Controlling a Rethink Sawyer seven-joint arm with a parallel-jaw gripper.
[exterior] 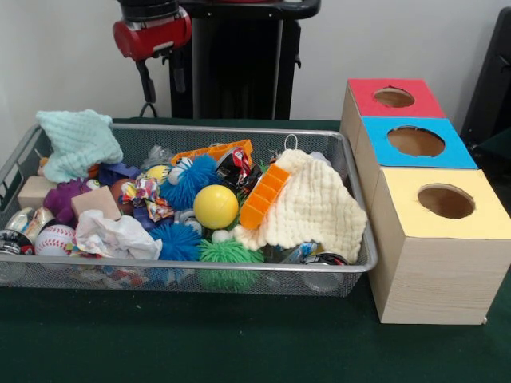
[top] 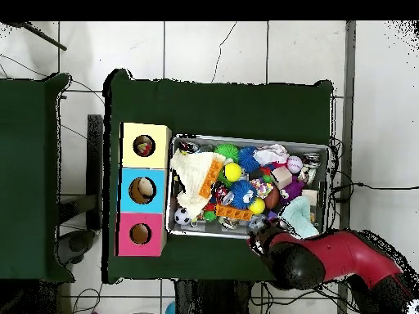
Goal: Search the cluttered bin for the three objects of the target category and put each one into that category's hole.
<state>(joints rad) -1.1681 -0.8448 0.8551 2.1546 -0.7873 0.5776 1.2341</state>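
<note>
Looks barely started: a white bag [exterior: 116, 236] sits in the bin [exterior: 355, 199], near-left corner. Yellow-topped hole [exterior: 445, 201] maybe has something inside. Gripper [exterior: 148, 84] raised behind the bin, fingers unclear.

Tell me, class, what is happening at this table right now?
A red and black robot arm hangs above the far edge of a wire mesh bin crammed with balls, cloths and toys. It holds nothing. A crumpled white plastic bag lies at the bin's near side. Beside the bin stand three boxes; the yellow-topped box's hole is where the bags go.
</note>
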